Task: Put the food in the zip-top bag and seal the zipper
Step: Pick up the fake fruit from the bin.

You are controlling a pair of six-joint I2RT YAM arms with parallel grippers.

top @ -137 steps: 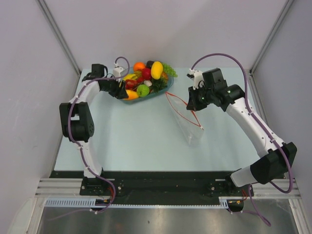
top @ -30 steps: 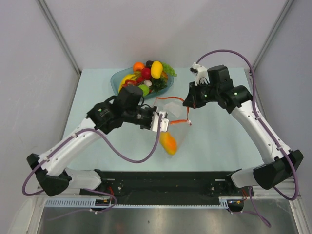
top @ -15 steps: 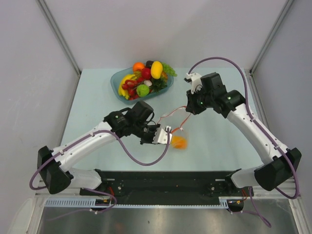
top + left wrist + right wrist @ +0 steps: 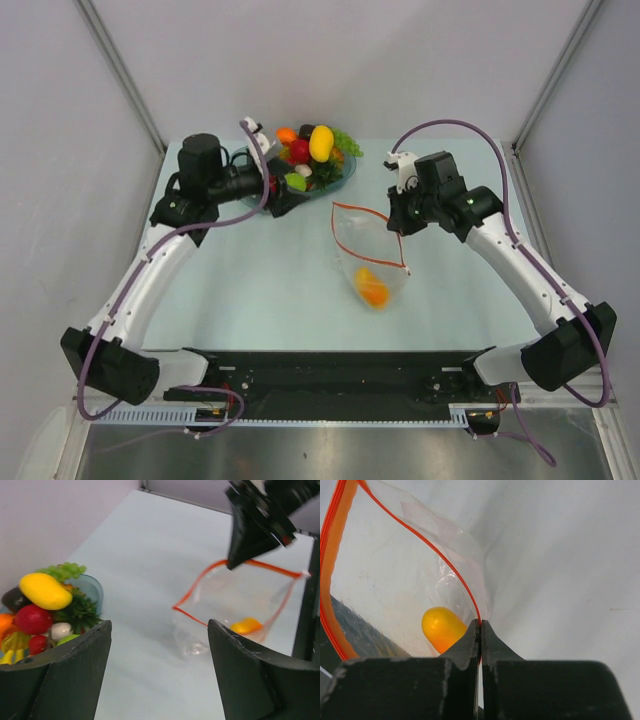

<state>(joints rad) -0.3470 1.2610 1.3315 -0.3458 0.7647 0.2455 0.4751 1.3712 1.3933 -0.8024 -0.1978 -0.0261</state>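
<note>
The clear zip-top bag (image 4: 368, 250) lies on the table with its mouth held open. One orange mango-like piece (image 4: 372, 288) lies inside it, and shows in the right wrist view (image 4: 442, 627) too. My right gripper (image 4: 397, 222) is shut on the red-orange zipper strip (image 4: 470, 597) at the bag's mouth edge. My left gripper (image 4: 288, 200) is open and empty, next to the pile of food (image 4: 310, 160) in the teal tray. In the left wrist view its fingers (image 4: 75, 670) frame bare table, with the bag (image 4: 235, 605) to the right and the tray's yellow mango (image 4: 45, 591) to the left.
The teal-blue oval tray (image 4: 346, 172) stands at the back of the table, with grapes (image 4: 64, 571), a red fruit (image 4: 33, 618) and green pineapple leaves (image 4: 80, 612) in it. Grey walls close in the table at the back and sides.
My left gripper has let go of the orange piece, which now lies in the bag, and has swung back left to the tray. My right gripper still holds the bag's mouth.
</note>
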